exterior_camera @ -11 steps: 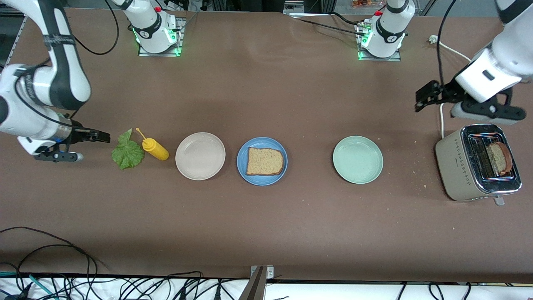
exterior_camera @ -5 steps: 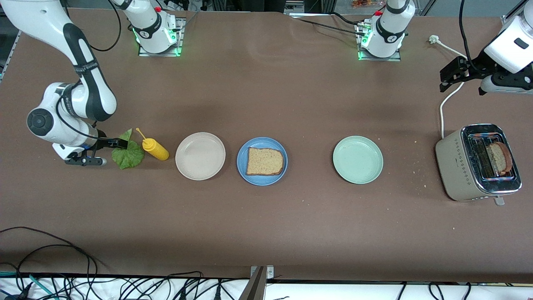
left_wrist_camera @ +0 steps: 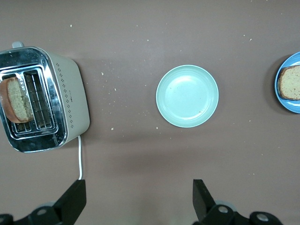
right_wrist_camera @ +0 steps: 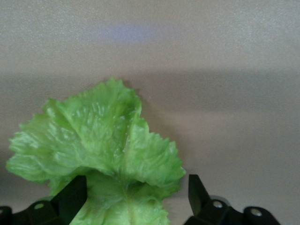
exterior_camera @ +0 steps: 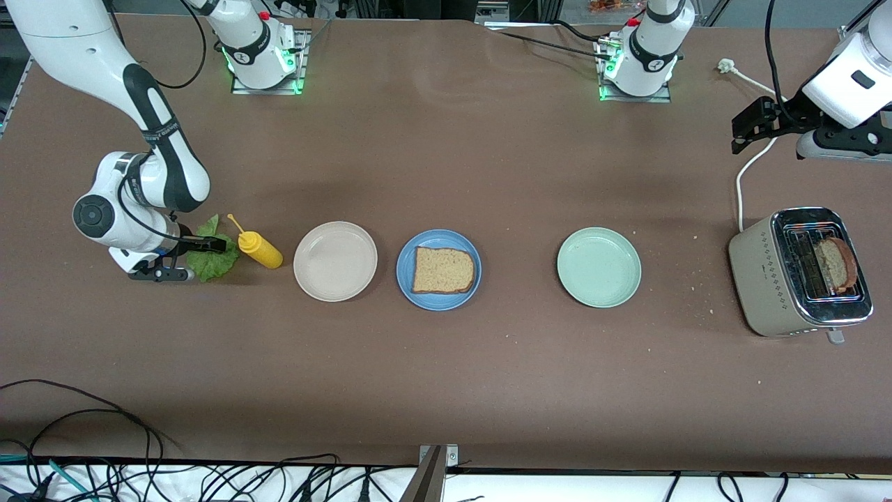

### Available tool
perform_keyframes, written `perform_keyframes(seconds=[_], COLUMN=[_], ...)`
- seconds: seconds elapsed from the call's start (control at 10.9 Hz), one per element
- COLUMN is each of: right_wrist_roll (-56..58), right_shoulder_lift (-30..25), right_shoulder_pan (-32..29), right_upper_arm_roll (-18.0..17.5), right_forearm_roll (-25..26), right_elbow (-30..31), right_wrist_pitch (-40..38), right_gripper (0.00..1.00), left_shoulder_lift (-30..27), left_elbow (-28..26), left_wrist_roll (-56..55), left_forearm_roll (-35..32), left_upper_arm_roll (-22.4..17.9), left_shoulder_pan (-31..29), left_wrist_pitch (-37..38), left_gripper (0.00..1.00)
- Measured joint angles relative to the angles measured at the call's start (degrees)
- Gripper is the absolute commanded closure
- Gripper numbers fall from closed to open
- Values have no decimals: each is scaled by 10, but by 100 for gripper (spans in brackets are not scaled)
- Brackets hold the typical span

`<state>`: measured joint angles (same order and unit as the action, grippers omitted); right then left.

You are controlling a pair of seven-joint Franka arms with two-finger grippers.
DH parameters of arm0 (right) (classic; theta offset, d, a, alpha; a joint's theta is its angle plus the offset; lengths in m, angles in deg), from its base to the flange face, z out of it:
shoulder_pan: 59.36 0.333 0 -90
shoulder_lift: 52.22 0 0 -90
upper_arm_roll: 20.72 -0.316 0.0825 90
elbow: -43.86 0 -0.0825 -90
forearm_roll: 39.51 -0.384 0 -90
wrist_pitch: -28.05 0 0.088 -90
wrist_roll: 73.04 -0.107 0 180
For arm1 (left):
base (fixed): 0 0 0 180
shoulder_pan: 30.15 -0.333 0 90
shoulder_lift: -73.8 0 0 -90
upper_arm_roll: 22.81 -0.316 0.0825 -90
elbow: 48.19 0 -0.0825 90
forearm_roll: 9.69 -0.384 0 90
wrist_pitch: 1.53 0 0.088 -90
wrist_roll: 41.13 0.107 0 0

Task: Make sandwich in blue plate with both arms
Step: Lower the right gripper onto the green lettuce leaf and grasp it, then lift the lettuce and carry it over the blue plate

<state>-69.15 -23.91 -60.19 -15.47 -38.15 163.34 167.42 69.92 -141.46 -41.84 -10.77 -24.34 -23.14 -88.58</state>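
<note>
Table (exterior_camera: 446,390), brown, carrying in a row from the right arm's end to the left arm's end: lettuce leaf (exterior_camera: 212,254), yellow squeeze bottle (exterior_camera: 259,250) just beside it, beige plate (exterior_camera: 335,261), blue plate (exterior_camera: 438,270), pale green plate (exterior_camera: 598,267), toaster (exterior_camera: 798,272). The blue plate holds one bread slice (exterior_camera: 443,270) lying flat; a second bread slice (exterior_camera: 835,265) stands in a toaster slot (its dark crust shows at the top). Right gripper (exterior_camera: 212,245): low at the lettuce leaf, fingers spread wide with nothing between them gripped; the front view shows one black finger lying across the leaf, while the right wrist view shows the crinkled green lettuce leaf (right_wrist_camera: 98,154) filling the space between the two fingertips (right_wrist_camera: 70,197), a detail the front view hides under the arm. Left gripper (exterior_camera: 749,125): up in the air over the bare table at the left arm's end, farther from the front camera than the toaster, jaws fully apart and empty. The left wrist view looks straight down between its fingers (left_wrist_camera: 202,197) and takes in the toaster (left_wrist_camera: 42,101), the pale green plate (left_wrist_camera: 187,96) and the edge of the blue plate (left_wrist_camera: 289,105) with its bread slice (left_wrist_camera: 291,83); the lettuce and bottle do not enter that view. Scattered crumbs (left_wrist_camera: 110,89) lie between toaster and green plate.
</note>
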Motion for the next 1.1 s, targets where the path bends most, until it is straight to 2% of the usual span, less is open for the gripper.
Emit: perform_keyframes(seconds=[0.09,0.18,0.73,1.1], right_wrist_roll=[1,1,1,2], right_shoulder_lift=[0,0,-5,-8], right_shoulder_pan=[0,1,1,2], right_upper_arm_roll=[0,-1,-2,-5], right_forearm_roll=[0,0,0,0], right_elbow=[-1,-3,-20,-158], right_wrist_pitch=[0,0,-19,-217], right_gripper=[91,99,100,100], left_shoulder_lift=[0,0,0,0], left_elbow=[0,0,0,0], left_wrist_roll=[0,0,0,0], left_forearm_roll=[0,0,0,0], left_upper_arm_roll=[0,0,0,2], left_shoulder_pan=[-1,-2,-4,-4], left_wrist_pitch=[0,0,0,0], left_gripper=[0,0,0,0])
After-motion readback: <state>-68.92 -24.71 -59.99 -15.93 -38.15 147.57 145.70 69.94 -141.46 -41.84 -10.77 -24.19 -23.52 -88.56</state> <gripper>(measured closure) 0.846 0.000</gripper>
